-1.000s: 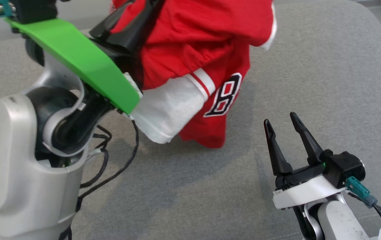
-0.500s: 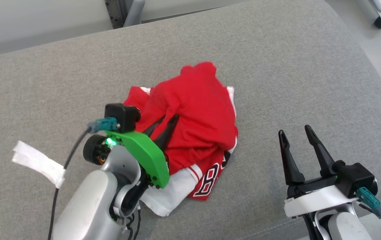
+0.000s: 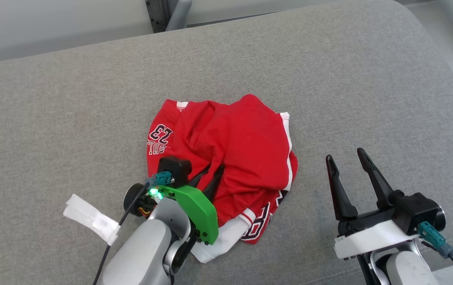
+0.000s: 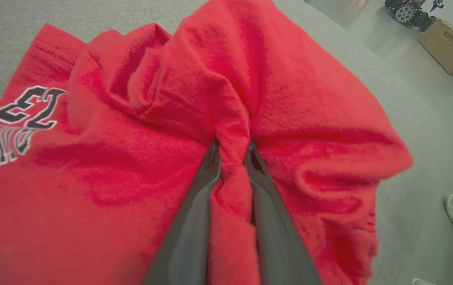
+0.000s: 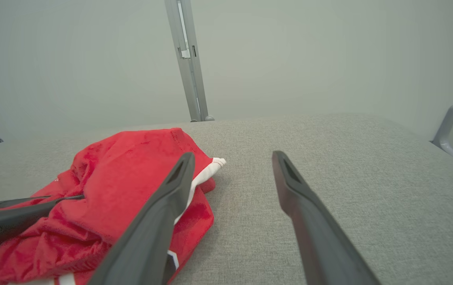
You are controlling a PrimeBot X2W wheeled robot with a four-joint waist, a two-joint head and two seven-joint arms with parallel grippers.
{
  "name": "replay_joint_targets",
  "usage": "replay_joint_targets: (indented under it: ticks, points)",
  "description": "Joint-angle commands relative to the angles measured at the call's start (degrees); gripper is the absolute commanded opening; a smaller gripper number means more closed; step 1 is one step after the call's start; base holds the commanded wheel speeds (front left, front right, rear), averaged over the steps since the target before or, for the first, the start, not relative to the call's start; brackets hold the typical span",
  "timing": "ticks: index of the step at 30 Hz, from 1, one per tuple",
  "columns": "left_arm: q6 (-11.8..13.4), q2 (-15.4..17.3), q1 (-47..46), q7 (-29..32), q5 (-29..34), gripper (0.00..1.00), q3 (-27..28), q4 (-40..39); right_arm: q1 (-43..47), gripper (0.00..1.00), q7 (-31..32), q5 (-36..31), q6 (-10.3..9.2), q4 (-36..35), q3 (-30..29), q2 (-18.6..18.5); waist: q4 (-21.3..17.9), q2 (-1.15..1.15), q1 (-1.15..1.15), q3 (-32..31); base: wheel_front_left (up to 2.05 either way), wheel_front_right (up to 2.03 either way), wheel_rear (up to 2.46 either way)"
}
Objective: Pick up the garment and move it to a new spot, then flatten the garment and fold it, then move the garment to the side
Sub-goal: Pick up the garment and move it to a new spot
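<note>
Bare grey cushion (image 3: pixel 369 99) round garment (image 3: pixel 242 146); white strip (image 3: pixel 92 223), maybe tape, on its L.

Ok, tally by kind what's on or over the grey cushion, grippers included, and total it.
Garments: 1, the red jersey, lying bunched.
Grippers: 2, the left gripper shut on a fold of the jersey, the right gripper open beside it.
Tags: 1, the white cable tag.
Total: 4

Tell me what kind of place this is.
Likely a robotics lab or test room, not a home: a grey padded work surface stands before a bare pale wall with metal frame posts, and a cardboard box sits on the plain floor.
</note>
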Motion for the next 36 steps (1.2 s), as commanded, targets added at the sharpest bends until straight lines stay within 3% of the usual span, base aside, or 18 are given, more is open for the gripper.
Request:
replay_joint_targets:
  ticks: [1, 2, 3, 14, 19, 20, 22, 23, 36]
  points:
    - [-0.2, -0.2, -0.5, -0.7, 0.4, 0.37, 0.0, 0.3, 0.3, 1.00, 0.0, -0.5, -0.06, 0.1, 0.0, -0.1, 0.6, 0.00, 0.00, -0.6, 0.00, 0.00, 0.00]
    - [0.0, -0.2, -0.7, -1.2, 0.8, 0.78, -0.3, 0.1, 0.5, 1.00, 0.0, -0.6, -0.06, 0.1, -0.1, -0.1, 0.8, 0.00, 0.00, -0.9, 0.00, 0.00, 0.00]
    - [0.2, -0.3, -0.9, -1.6, 1.4, 1.00, -0.6, -0.3, 0.7, 1.00, 0.0, -0.7, -0.06, 0.1, -0.2, -0.1, 1.0, 0.00, 0.00, -1.1, 0.00, 0.00, 0.00]
    - [2.7, 1.7, 0.8, 4.4, 2.5, 1.00, -3.2, -11.0, 1.5, 1.00, 0.0, -1.6, -0.06, -0.4, -0.4, -0.1, 1.8, 0.00, 0.00, -3.5, 0.00, 0.00, 0.00]
    - [4.6, 3.0, 1.4, 7.9, 2.6, 1.00, -3.5, -11.5, 1.2, 1.00, 0.0, -1.0, -0.06, -0.7, 0.5, -0.1, 0.8, 0.00, 0.00, -3.0, 0.00, 0.00, 0.00]
    - [4.6, 3.1, 1.6, 8.4, 2.4, 0.87, -3.6, -11.3, 1.1, 1.00, 0.0, -0.9, -0.06, -0.8, 0.4, -0.1, 0.6, 0.00, 0.00, -2.9, 0.00, 0.00, 0.00]
    - [4.7, 3.4, 1.6, 8.8, 2.3, 0.20, -3.6, -10.9, 1.0, 1.00, 0.0, -0.7, -0.06, -0.8, 0.3, -0.1, 0.2, 0.00, 0.00, -2.5, 0.00, 0.00, 0.00]
    - [4.4, 3.6, 1.4, 8.7, 2.6, 0.00, -3.8, -10.8, 1.0, 1.00, 0.0, -0.6, -0.06, -0.8, 0.2, -0.1, 0.1, 0.00, 0.00, -2.4, 0.00, 0.00, 0.00]
    - [4.6, 4.7, -0.5, 7.4, 1.8, 0.00, -2.7, -14.2, 0.7, 1.00, 0.0, -0.3, -0.06, -1.0, -0.5, -0.1, 0.5, 0.00, 0.00, -1.4, 0.00, 0.00, 0.00]
